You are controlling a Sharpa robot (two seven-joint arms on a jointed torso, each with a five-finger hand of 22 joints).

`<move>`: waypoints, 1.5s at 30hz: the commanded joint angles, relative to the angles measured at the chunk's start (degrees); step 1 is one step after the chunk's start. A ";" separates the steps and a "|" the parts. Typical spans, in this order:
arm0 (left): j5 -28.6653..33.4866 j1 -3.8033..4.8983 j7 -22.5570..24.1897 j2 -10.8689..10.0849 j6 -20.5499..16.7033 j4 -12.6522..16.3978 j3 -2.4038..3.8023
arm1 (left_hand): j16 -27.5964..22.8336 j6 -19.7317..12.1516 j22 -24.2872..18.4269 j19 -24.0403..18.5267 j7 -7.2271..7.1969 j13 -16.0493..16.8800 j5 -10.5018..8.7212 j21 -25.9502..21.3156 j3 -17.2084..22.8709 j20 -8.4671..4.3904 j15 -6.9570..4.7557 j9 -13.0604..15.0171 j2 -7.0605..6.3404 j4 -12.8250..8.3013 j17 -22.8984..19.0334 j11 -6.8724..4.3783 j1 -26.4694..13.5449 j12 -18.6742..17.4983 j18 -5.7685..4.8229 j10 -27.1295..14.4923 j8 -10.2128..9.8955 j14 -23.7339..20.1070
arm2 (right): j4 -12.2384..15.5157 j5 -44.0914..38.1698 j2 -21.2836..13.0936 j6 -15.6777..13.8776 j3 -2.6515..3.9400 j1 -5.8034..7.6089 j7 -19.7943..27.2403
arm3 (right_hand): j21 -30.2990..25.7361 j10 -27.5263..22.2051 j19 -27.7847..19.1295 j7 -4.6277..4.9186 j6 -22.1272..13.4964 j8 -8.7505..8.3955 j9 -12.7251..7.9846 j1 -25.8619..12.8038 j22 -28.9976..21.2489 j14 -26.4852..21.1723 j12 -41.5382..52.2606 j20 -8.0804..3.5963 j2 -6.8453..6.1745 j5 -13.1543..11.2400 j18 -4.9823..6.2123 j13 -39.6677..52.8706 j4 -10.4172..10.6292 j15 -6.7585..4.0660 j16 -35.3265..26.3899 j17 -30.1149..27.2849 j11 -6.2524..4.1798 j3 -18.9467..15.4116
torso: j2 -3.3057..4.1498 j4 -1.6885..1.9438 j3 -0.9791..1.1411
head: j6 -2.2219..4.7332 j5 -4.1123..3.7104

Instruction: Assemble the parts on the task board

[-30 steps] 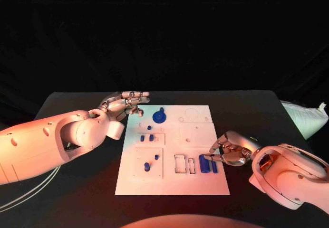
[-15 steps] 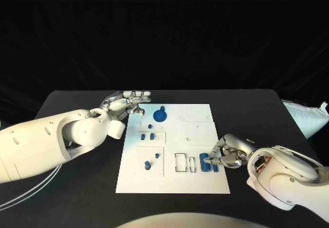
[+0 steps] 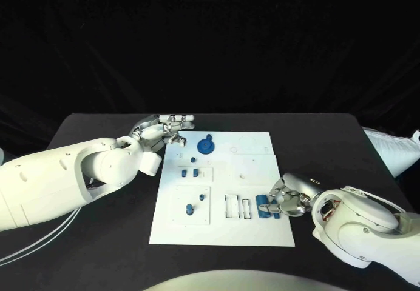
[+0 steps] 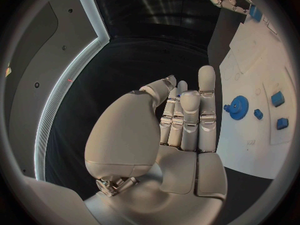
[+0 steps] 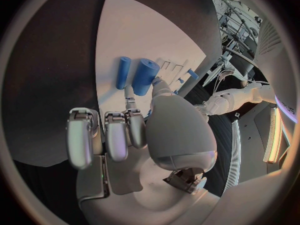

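Task board (image 3: 223, 227) lies flat mid-table, white, long side running near to far. My right hand (image 3: 286, 199) sits at its near right edge, fingers curled in around the thick blue cylinder (image 3: 263, 204). In the right wrist view the thumb and a fingertip (image 5: 129, 94) touch the near end of that cylinder (image 5: 144, 76); the other fingers are bent down beside it. I read this as a pinch on the part, though I cannot tell whether it is lifted off the board or lying on it. Just right of it, a thinner blue rod (image 3: 274, 209) lies parallel, also seen in the right wrist view (image 5: 123, 72).

My left hand (image 3: 162, 130) is at the far left corner of the board, holding nothing. In the left wrist view the hand (image 4: 178, 130) has its fingers straight and pressed close together, thumb folded across the palm side; narrow, not spread. Whether the fingertips touch the board I cannot tell.

Other parts on the board: a blue gear (image 3: 206, 146) near the far left, just right of my left hand; two small blue blocks (image 3: 189, 173) in the recessed panel below it; a small blue peg (image 3: 192, 160) between gear and blocks; two blue pieces (image 3: 190, 209) in the near left panel. Two empty rectangular slots (image 3: 232, 206) sit left of the thick cylinder.
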 commanded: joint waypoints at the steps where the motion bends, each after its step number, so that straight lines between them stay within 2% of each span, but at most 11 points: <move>1: -0.15 0.00 0.44 0.01 1.12 0.17 0.03 | -0.35 -0.35 -0.07 -0.26 0.16 0.06 0.04 -0.36 -0.20 -0.03 0.07 0.02 0.51 -0.16 -0.06 0.16 -0.23 0.07 1.05 -0.38 0.12 -0.44 | -0.44 -1.45 0.53 1.83 -0.02 -0.20 -0.39 | 0.24 1.11 1.43 0.18 -0.41 0.42 0.09 0.40 3.40 4.77 -0.02 0.05 0.14 -0.27 -0.48 6.15 -0.03 0.13 0.39 8.64 0.03 -0.45 | 0.06 -0.05 0.02 | -0.07 0.10; 11: -0.15 0.00 0.40 -0.11 1.11 0.31 0.03 | -0.35 -0.35 -0.07 -0.26 0.16 0.06 0.04 -0.36 -0.20 -0.03 0.07 0.02 0.51 -0.16 -0.06 0.16 -0.23 0.07 1.05 -0.38 0.12 -0.44 | -2.38 -1.62 2.56 2.19 -0.03 -1.16 -0.19 | 0.29 1.07 1.43 0.12 -0.51 0.90 0.72 1.28 3.51 4.77 -0.05 0.08 0.98 -0.18 -0.50 6.30 -0.17 0.13 0.41 8.70 0.00 -0.59 | 0.01 0.00 0.01 | -0.28 0.31; 17: -0.15 0.00 0.40 -0.16 1.07 0.34 0.03 | -0.35 -0.35 -0.07 -0.26 0.16 0.06 0.04 -0.36 -0.20 -0.03 0.07 0.02 0.51 -0.16 -0.06 0.16 -0.23 0.07 1.05 -0.38 0.12 -0.44 | -2.90 -1.53 3.15 1.51 -0.02 -1.49 -0.23 | 0.33 1.16 1.42 -0.12 -0.05 1.83 1.71 2.68 3.58 4.77 0.04 0.00 2.36 0.58 -0.50 6.61 -0.56 -0.02 0.44 8.78 -0.20 -0.58 | -0.08 -0.08 0.01 | -0.42 0.42; 22: -0.15 0.00 0.39 -0.12 1.11 0.35 0.03 | -0.35 -0.35 -0.07 -0.26 0.16 0.06 0.04 -0.36 -0.20 -0.03 0.07 0.02 0.51 -0.16 -0.06 0.16 -0.23 0.07 1.05 -0.38 0.12 -0.44 | -2.82 -1.45 3.13 -1.15 -0.02 -1.56 -0.30 | 0.51 1.50 1.54 -0.61 0.83 3.03 3.00 4.80 3.90 4.80 0.45 -0.28 4.37 1.93 -0.55 7.23 -1.49 -0.36 0.53 8.97 -0.63 0.05 | -0.11 -0.08 0.04 | -0.37 0.42; 27: -0.15 0.00 0.38 -0.12 1.11 0.34 0.04 | -0.35 -0.35 -0.07 -0.26 0.16 0.06 0.04 -0.36 -0.20 -0.03 0.07 0.02 0.51 -0.16 -0.06 0.16 -0.23 0.07 1.05 -0.38 0.12 -0.44 | -1.85 0.26 2.35 -4.57 0.04 -1.58 0.44 | 0.60 1.65 1.61 -1.06 1.05 3.65 3.89 6.80 4.06 4.81 0.54 -0.59 5.54 3.23 -0.58 7.49 -2.67 -0.72 0.57 9.07 -1.06 0.80 | -0.13 -0.01 0.09 | -0.32 0.45; 30: -0.15 0.00 0.38 -0.11 1.10 0.31 0.03 | -0.38 -0.38 -0.08 -0.32 0.15 0.07 0.05 -0.40 -0.23 -0.02 0.08 0.02 0.51 -0.17 -0.14 0.16 -0.25 0.14 1.05 -0.44 0.13 -0.51 | -0.58 1.78 1.58 -7.19 0.24 -1.53 2.66 | 0.71 1.71 1.69 -1.17 0.91 3.81 4.30 8.07 4.27 4.83 0.56 -0.75 6.03 2.29 -0.63 7.62 -3.54 -0.87 0.60 9.14 -1.19 1.42 | -0.16 0.01 0.08 | -0.32 0.52; 34: -0.15 -0.02 0.38 -0.07 1.11 0.25 0.03 | -0.40 -0.42 -0.10 -0.43 0.12 0.09 0.08 -0.47 -0.24 -0.01 0.08 0.02 0.52 -0.29 -0.24 0.14 -0.18 0.31 1.07 -0.57 0.17 -0.64 | 0.80 3.22 1.18 -10.35 0.42 -1.39 5.17 | 0.72 1.70 1.69 -1.10 0.73 3.86 4.63 7.51 4.28 4.83 0.45 -0.79 6.02 3.22 -0.64 7.61 -3.25 -0.84 0.60 9.16 -1.14 1.29 | -0.13 -0.02 0.04 | -0.14 0.49; 37: -0.15 -0.03 0.40 0.01 1.18 0.26 0.03 | -0.40 -0.42 -0.10 -0.43 0.12 0.09 0.08 -0.47 -0.24 -0.01 0.08 0.02 0.52 -0.29 -0.24 0.14 -0.18 0.31 1.07 -0.57 0.17 -0.64 | 1.40 4.45 1.27 -11.28 0.52 -1.30 6.13 | 0.71 1.74 1.69 -1.13 0.64 3.93 4.96 7.13 4.28 4.84 0.42 -0.81 5.87 4.35 -0.63 7.68 -3.07 -0.86 0.63 9.22 -1.16 1.19 | -0.10 -0.02 0.03 | -0.08 0.53; 41: -0.15 -0.04 0.37 0.05 1.31 0.33 0.03 | -0.40 -0.42 -0.10 -0.43 0.12 0.09 0.08 -0.47 -0.24 -0.01 0.08 0.02 0.52 -0.29 -0.24 0.14 -0.18 0.31 1.07 -0.57 0.17 -0.64 | 1.48 6.18 1.75 -10.52 0.57 -1.26 6.33 | 0.75 1.83 1.71 -1.20 0.59 4.01 5.32 7.16 4.36 4.85 0.49 -0.85 5.57 5.87 -0.65 7.86 -3.15 -0.91 0.63 9.24 -1.23 1.19 | 0.00 0.09 0.04 | -0.19 0.65; 42: -0.15 -0.05 0.37 0.06 1.34 0.35 0.03 | -0.40 -0.42 -0.10 -0.43 0.12 0.09 0.08 -0.47 -0.24 -0.01 0.08 0.02 0.52 -0.29 -0.24 0.14 -0.18 0.31 1.07 -0.57 0.17 -0.64 | 1.40 6.69 2.02 -9.95 0.57 -1.25 6.19 | 0.74 1.84 1.70 -1.19 0.58 4.02 5.38 7.08 4.34 4.85 0.49 -0.85 5.52 6.08 -0.64 7.87 -3.10 -0.91 0.65 9.27 -1.23 1.16 | -0.01 0.02 0.02 | -0.20 0.69; 45: -0.15 -0.05 0.36 0.09 1.41 0.42 0.03 | -0.40 -0.42 -0.10 -0.43 0.12 0.09 0.08 -0.47 -0.24 -0.01 0.08 0.02 0.52 -0.29 -0.24 0.14 -0.18 0.31 1.07 -0.57 0.17 -0.64 | 0.82 8.32 3.45 -8.18 0.57 -1.24 5.59 | 0.74 1.82 1.70 -1.15 0.61 4.11 5.73 5.58 4.35 4.85 0.33 -0.84 5.34 7.69 -0.64 7.85 -2.11 -0.86 0.63 9.24 -1.18 0.53 | -0.04 0.10 -0.02 | -0.27 0.80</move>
